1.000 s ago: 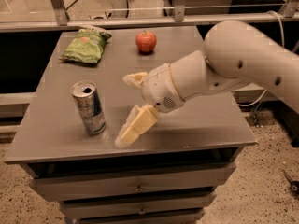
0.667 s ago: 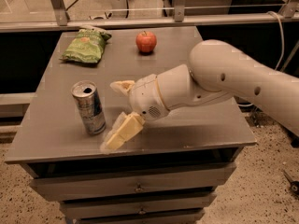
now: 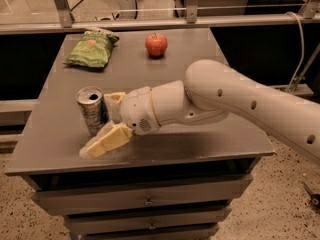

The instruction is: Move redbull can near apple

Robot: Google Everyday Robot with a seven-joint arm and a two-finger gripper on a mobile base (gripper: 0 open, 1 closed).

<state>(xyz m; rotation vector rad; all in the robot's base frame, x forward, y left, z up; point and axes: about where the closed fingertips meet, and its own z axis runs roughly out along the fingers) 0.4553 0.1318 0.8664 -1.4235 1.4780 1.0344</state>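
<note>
Over the last second the arm [image 3: 240,99] had swung left across the table [image 3: 210,149]. That carried the gripper [image 3: 97,125] from well right of the can [image 3: 91,109] to right up against it. The jaws stood wide apart and held nothing. One finger [image 3: 115,100] sat just beside the can's right side near the top. The other finger [image 3: 107,141] stretched low across the front of its base. Whether either one was actually touching the metal could not be told.

The can itself had not shifted. It stood upright at the left of the frame, toward the near edge of the table. The apple [image 3: 156,44] was still well apart from it, at the upper middle, with the green bag [image 3: 92,49] to the apple's left.

By the look of things the reach was done and the grasp was about to start. The carry to the apple had not yet begun.

The can was slim and tall, with dull silver sides and a bright round top whose opening showed dark. It looked light and easy to tip if nudged off-centre.
</note>
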